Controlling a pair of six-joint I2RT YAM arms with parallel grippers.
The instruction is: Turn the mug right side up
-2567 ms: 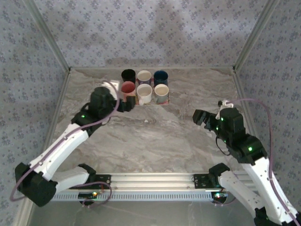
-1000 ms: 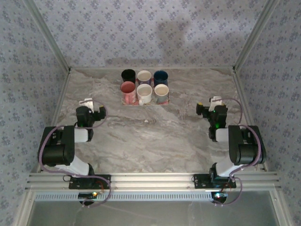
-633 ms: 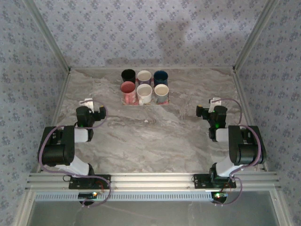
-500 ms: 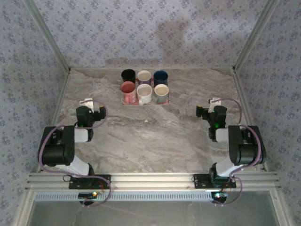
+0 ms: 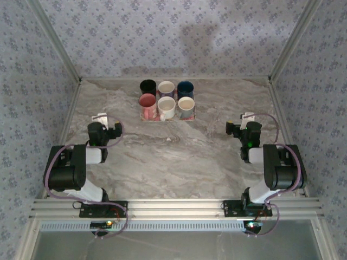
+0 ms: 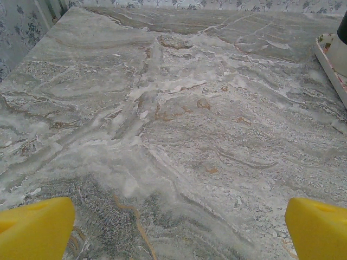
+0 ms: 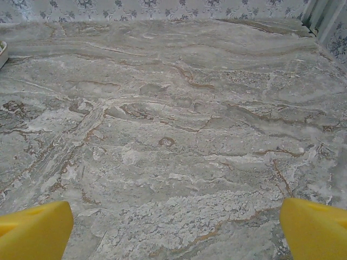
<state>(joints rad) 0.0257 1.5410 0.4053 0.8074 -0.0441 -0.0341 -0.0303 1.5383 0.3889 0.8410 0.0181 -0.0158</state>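
Six mugs stand in two rows on a tray (image 5: 162, 119) at the back centre of the marble table, all with their mouths facing up. The pink mug (image 5: 147, 102) is at the front left, next to a white mug (image 5: 166, 107). My left gripper (image 5: 115, 130) sits folded back at the left, far from the mugs. Its yellow fingertips (image 6: 35, 227) are wide apart over bare marble, so it is open. My right gripper (image 5: 232, 128) rests at the right, also open and empty, with its fingertips (image 7: 314, 230) spread.
The tray's rim (image 6: 331, 67) shows at the right edge of the left wrist view, and the tray's corner (image 7: 2, 54) at the left edge of the right wrist view. Patterned walls enclose the table on three sides.
Since 2.6 s ago both arms have pulled back from the table's middle and folded down near their bases; the left gripper left the pink mug. Over the last second nothing has moved.
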